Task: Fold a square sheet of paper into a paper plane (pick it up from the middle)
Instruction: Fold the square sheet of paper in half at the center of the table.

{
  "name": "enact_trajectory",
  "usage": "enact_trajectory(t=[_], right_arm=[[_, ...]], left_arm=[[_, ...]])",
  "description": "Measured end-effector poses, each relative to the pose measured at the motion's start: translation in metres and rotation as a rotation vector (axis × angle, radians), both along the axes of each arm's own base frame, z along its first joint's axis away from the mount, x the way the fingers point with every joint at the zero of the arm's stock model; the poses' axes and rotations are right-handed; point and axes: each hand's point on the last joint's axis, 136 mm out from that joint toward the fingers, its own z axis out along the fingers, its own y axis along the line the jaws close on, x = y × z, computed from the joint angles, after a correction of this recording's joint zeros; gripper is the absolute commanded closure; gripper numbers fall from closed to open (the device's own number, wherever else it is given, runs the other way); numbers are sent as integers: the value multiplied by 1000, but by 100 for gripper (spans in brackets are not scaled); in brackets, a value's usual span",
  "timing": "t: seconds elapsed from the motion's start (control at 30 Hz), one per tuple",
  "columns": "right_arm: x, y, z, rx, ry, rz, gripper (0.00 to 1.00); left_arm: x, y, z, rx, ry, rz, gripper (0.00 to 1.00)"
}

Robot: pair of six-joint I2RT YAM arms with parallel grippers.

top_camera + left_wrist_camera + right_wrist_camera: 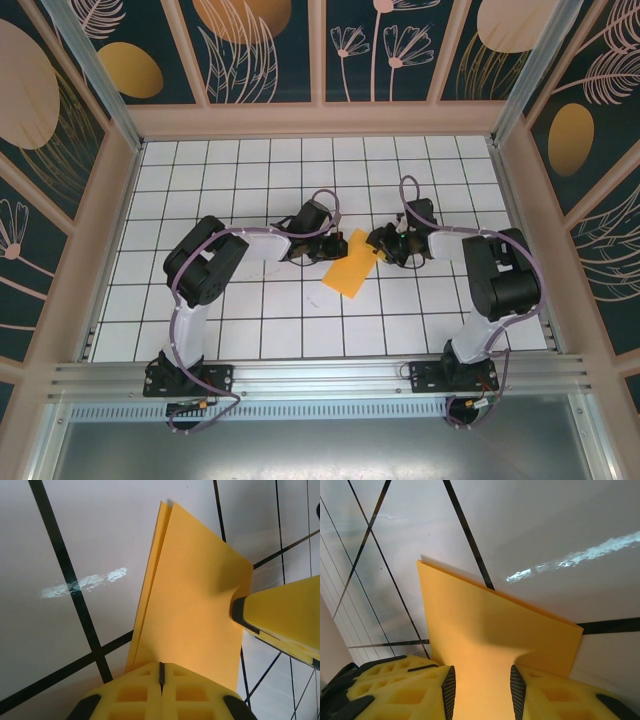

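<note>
The square sheet of paper (350, 265) is orange-yellow and folded double into a rectangle, lying slantwise at the table's middle between the two grippers. Its two layers show along the left edge in the left wrist view (195, 605). My left gripper (322, 248) is at the sheet's left side, jaws pressed together, and the paper's near edge runs into their seam (161, 667). My right gripper (380, 243) is at the sheet's upper right, jaws apart, and the paper (490, 630) lies flat beneath the gap (482, 685). One of its fingers (280, 625) rests on the sheet. A paper plane is out of view.
White tabletop (250, 320) with a black grid. Beige frame posts and patterned walls (110, 190) enclose it on three sides. An aluminium rail (320, 378) runs along the near edge by the arm bases. A white light reflection crosses a grid line left of the paper.
</note>
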Motion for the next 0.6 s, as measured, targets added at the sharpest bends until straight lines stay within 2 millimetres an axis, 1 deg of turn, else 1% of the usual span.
enact_trajectory(t=[0.23, 0.4, 0.47, 0.53, 0.6], right_arm=[[3, -2, 5, -7, -8, -2, 61], [14, -6, 28, 6, -74, -18, 61], [19, -7, 33, 12, -96, -25, 61], [22, -9, 32, 13, -100, -34, 61], [25, -11, 26, 15, -95, -40, 62]], left_arm=[[0, 0, 0, -1, -1, 0, 99], [0, 0, 0, -3, -3, 0, 99], [0, 0, 0, -3, -3, 0, 99], [0, 0, 0, -3, -4, 0, 99], [0, 0, 0, -3, -4, 0, 99]])
